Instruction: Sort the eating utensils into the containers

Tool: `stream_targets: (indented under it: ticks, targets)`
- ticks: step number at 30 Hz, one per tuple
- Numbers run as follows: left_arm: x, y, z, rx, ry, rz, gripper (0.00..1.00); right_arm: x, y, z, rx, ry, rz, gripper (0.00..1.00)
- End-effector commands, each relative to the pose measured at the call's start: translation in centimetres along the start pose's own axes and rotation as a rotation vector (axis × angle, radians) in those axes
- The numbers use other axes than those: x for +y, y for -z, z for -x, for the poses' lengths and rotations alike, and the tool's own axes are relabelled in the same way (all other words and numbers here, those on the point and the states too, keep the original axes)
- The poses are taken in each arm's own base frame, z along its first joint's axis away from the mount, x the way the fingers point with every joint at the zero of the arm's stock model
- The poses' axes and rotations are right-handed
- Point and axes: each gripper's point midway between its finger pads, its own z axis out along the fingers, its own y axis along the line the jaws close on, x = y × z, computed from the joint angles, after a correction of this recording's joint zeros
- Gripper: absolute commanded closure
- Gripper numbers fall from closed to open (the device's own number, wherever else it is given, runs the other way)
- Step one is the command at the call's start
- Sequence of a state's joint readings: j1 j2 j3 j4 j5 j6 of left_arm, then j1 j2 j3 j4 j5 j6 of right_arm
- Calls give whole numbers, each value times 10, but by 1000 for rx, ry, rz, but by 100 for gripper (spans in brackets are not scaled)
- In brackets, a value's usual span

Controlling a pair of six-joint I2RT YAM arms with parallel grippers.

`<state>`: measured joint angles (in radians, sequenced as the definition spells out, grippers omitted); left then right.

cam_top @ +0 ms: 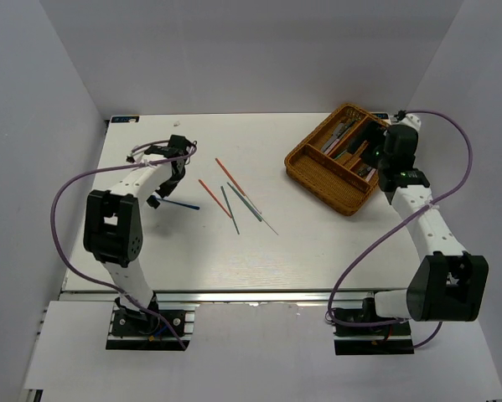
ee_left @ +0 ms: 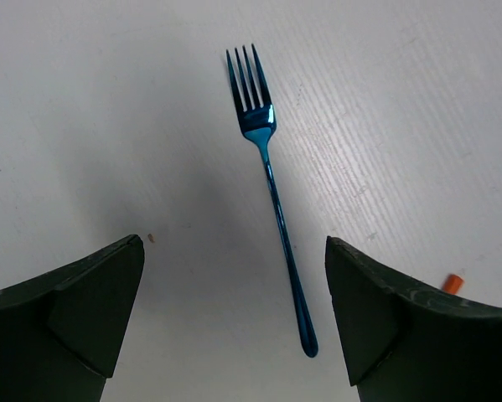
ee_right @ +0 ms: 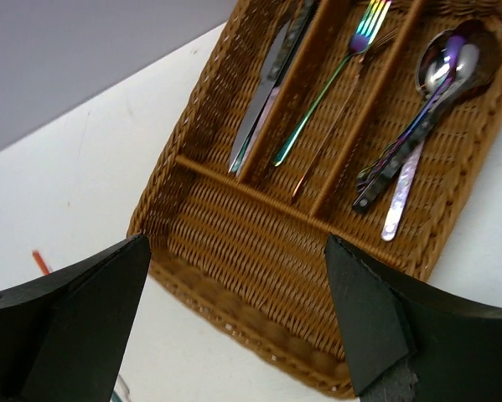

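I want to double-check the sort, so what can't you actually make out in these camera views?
Top view: the right arm covers part of the wicker tray, and the utensils inside are too small to identify.
Left wrist view: an orange chopstick shows only its tip, the rest behind the left gripper.
Right wrist view: the knives run off the top edge.
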<state>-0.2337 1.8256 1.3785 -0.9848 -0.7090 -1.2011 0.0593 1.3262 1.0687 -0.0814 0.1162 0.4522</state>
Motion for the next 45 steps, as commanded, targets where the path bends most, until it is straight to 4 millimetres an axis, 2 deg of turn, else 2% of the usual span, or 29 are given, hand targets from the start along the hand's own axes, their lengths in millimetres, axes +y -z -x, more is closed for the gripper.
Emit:
stream_targets:
  ticks: [1, 3, 4, 5, 9, 14, 19, 22, 31, 42, 45]
  targets:
    - [-1, 22, 23, -61, 96, -57, 2, 1, -13, 44, -127, -72, 19, 11]
    - [-2, 21, 18, -39, 91, -69, 2, 3, -26, 42, -99, -68, 20, 11]
    - [-5, 22, 14, -18, 86, -78, 2, 7, -27, 51, -106, -67, 27, 11]
    - [-6, 19, 10, -8, 72, -72, 2, 9, -30, 51, -98, -63, 29, 11]
    - [-4, 14, 11, -18, 35, -32, 2, 5, -43, 47, -95, -63, 18, 11]
    - [-8, 15, 10, -7, 29, -46, 2, 4, -55, 53, -117, -60, 11, 11]
    - [-11, 9, 3, 11, 9, -36, 2, 11, -67, 44, -79, -67, 46, 11]
    - [-11, 4, -1, 39, 13, -36, 2, 7, -72, 38, -66, -65, 36, 11]
    - [-11, -5, -12, 108, 27, -41, 2, 9, -62, 50, -106, -56, 43, 11]
    - [-12, -10, -24, 155, 13, -37, 2, 19, -37, 64, -150, -44, 83, 11]
    - [-12, -14, -35, 194, -3, -34, 2, 20, -33, 65, -155, -48, 89, 11]
